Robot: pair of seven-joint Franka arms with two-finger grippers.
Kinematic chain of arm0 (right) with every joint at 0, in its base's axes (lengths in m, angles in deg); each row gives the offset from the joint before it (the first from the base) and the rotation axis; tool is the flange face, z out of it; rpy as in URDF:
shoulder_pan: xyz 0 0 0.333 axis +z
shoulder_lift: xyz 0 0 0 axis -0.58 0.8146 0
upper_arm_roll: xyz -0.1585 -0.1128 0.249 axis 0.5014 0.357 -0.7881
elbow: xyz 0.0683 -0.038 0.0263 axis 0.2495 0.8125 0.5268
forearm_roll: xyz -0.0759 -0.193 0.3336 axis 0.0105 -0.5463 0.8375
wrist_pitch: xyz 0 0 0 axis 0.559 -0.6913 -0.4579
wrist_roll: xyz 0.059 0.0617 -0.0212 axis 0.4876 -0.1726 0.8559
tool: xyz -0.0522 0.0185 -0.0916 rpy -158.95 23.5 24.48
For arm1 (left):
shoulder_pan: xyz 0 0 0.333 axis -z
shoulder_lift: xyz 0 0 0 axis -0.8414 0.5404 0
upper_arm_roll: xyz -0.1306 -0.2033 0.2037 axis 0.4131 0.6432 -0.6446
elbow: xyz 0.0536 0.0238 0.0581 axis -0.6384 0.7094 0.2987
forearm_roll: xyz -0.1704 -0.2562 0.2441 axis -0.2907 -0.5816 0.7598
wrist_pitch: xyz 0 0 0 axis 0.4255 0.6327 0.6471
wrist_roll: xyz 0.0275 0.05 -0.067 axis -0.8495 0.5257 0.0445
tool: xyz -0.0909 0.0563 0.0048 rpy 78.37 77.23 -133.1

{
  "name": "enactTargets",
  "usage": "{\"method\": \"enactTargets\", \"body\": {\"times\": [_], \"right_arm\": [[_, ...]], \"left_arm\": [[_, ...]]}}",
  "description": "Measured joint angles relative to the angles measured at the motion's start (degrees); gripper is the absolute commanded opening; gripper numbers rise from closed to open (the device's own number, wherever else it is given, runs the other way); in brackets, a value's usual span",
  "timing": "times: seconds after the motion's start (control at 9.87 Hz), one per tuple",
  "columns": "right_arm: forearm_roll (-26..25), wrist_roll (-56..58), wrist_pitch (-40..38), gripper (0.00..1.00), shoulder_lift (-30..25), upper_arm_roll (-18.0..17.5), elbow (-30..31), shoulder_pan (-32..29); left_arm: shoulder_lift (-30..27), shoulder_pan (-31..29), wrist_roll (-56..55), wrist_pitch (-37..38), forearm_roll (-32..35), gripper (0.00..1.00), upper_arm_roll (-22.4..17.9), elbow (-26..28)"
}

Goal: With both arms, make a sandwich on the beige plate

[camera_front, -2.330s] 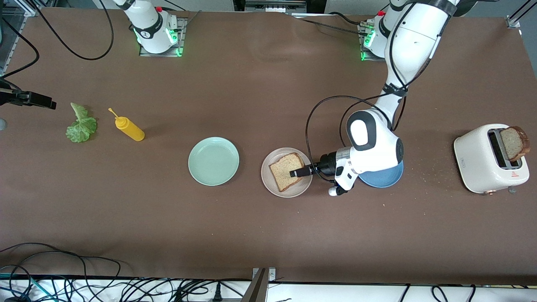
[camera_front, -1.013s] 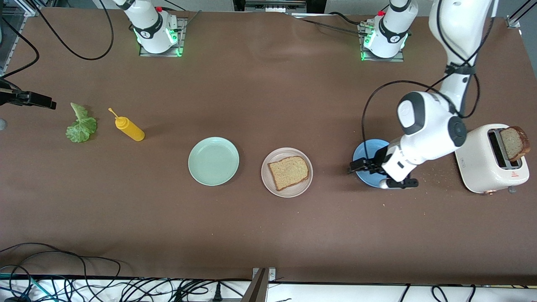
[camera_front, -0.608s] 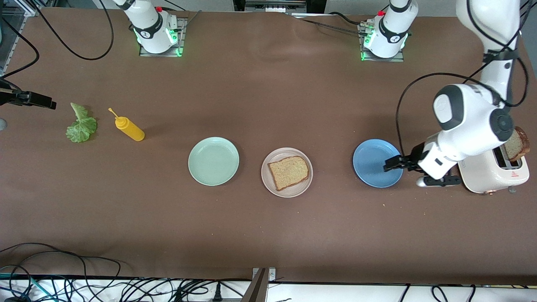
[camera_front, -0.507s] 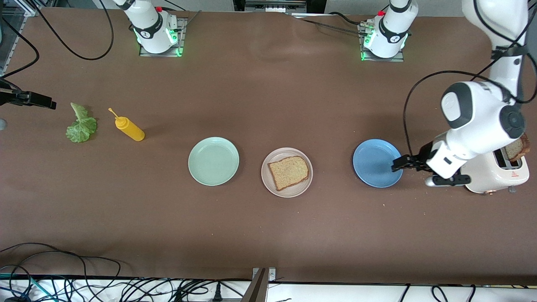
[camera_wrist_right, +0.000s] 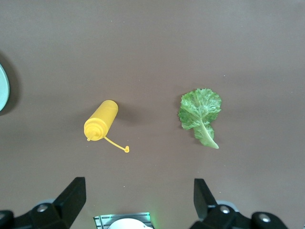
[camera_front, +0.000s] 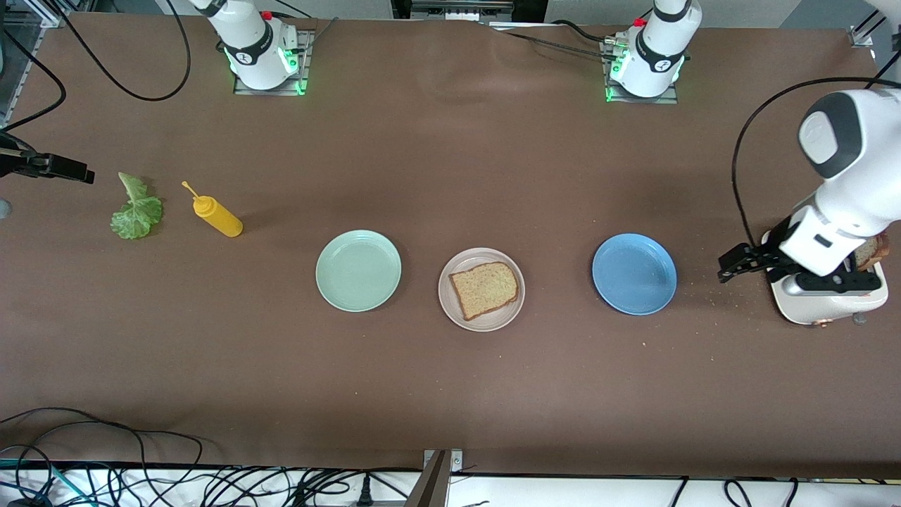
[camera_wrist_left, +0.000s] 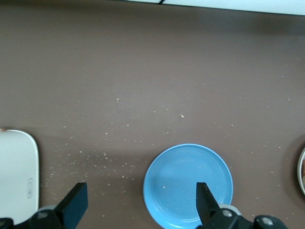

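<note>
**One slice on the beige plate, both grippers empty and wide**

Nearest the front camera sits the beige plate [camera_front: 481, 320], with one bread slice [camera_front: 484, 289] lying flat on it. Beside it toward the right arm's end stands the mint plate [camera_front: 358, 270]; toward the left arm's end, well apart, is the blue plate [camera_front: 634, 274], bare but for a few crumbs in the left wrist view [camera_wrist_left: 188, 183].

At the left arm's end of the table stands the white toaster [camera_front: 827, 306], with a second slice [camera_front: 873, 251] poking out of it, mostly hidden by the arm. The left gripper [camera_front: 732, 264] hangs in the air over the bare tabletop between blue plate and toaster, fingers [camera_wrist_left: 76, 210] spread wide with nothing between them.

A little farther from the camera, at the right arm's end, the yellow bottle [camera_front: 218, 217] lies on its side, and the lettuce leaf [camera_front: 136, 211] lies flat next to it, apart. The right gripper [camera_wrist_right: 138, 193] waits high over that end of the table, fingers [camera_wrist_right: 74, 195] wide and empty.
</note>
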State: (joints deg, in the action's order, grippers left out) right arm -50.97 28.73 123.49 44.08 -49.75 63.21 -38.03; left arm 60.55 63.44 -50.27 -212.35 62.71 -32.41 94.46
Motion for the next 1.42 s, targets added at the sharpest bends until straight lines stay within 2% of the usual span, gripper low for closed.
{"method": "enactTargets", "body": {"times": [0.2, 0.61, 1.01, 1.22, 1.42], "right_arm": [[0.0, 0.0, 0.0, 1.00, 0.0, 0.0, 0.0, 0.0], [0.0, 0.0, 0.0, 1.00, 0.0, 0.0, 0.0, 0.0], [0.0, 0.0, 0.0, 1.00, 0.0, 0.0, 0.0, 0.0], [0.0, 0.0, 0.0, 1.00, 0.0, 0.0, 0.0, 0.0], [0.0, 0.0, 0.0, 1.00, 0.0, 0.0, 0.0, 0.0]], "left_arm": [[-3.6, -0.3, 0.0, 5.1, 5.0, 1.00, 0.0, -1.1], [-10.9, -0.6, 0.0, 17.7, 5.8, 1.00, -0.1, -2.2], [-11.9, -0.6, 0.0, 30.3, 5.8, 1.00, 2.4, -7.7], [-11.9, -0.6, 0.0, 31.6, 5.8, 1.00, 4.4, -9.2], [-11.9, -2.1, 0.8, 31.6, 5.7, 1.00, 4.4, -10.4]]}}
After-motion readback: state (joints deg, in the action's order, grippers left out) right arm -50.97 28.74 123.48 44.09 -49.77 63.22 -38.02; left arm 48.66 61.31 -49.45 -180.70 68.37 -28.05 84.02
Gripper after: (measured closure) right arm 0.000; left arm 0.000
